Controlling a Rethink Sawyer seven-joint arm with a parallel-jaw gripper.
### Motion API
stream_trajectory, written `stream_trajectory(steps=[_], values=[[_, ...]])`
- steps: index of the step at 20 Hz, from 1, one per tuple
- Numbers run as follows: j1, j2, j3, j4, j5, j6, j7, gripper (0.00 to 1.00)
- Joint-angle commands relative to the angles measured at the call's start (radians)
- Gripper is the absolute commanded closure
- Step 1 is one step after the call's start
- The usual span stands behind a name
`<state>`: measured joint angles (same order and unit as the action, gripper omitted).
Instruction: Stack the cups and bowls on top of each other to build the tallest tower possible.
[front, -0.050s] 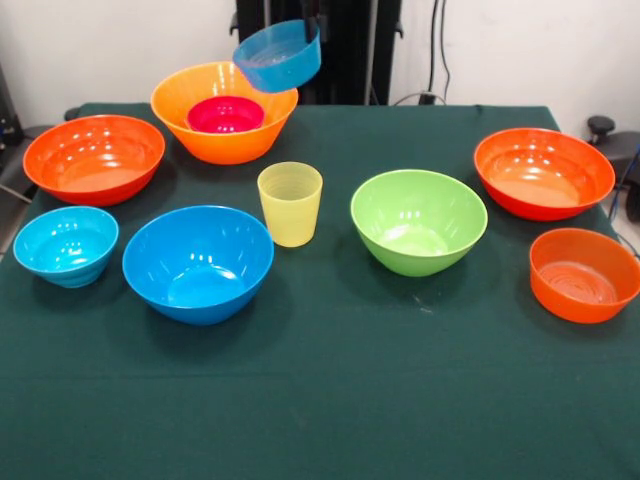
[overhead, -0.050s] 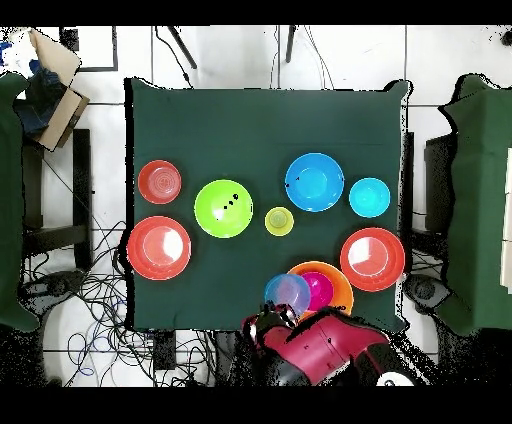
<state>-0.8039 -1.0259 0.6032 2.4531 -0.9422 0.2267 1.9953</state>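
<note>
The hand (front, -0.050s: 312, 22) grips a small blue bowl (front, -0.050s: 277, 56) by its rim, tilted in the air above the tower (front, -0.050s: 224, 112): a magenta bowl (front, -0.050s: 225, 115) nested in the large orange bowl. The cup (front, -0.050s: 290, 203) stands mid-counter (front, -0.050s: 330, 400), between a blue bowl (front, -0.050s: 198, 262) and the green bowl (front, -0.050s: 418, 220).

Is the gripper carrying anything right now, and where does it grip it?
A small blue bowl hangs tilted in the air above the large orange bowl, so it is carried, apparently by its upper rim. The gripper itself is visible.
</note>
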Motion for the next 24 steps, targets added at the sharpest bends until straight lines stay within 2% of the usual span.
stream_trajectory(steps=[1,3,4,7,11,18,21,24], values=[[0.056,0.118,-0.125,-0.077,-0.160,-0.111,0.093,1.00],[0.049,0.125,-0.131,-0.080,-0.160,-0.120,0.084,1.00],[0.047,0.129,-0.137,-0.082,-0.154,-0.125,0.072,0.00],[0.023,0.122,-0.095,-0.078,-0.125,-0.093,0.041,0.00],[0.008,0.112,-0.072,-0.077,-0.079,-0.084,0.032,0.00],[-0.002,0.096,-0.047,-0.058,-0.043,-0.067,0.025,0.00],[0.022,0.098,-0.064,-0.066,-0.045,-0.074,0.041,0.00],[0.061,0.137,-0.096,-0.106,-0.063,-0.083,0.064,0.00]])
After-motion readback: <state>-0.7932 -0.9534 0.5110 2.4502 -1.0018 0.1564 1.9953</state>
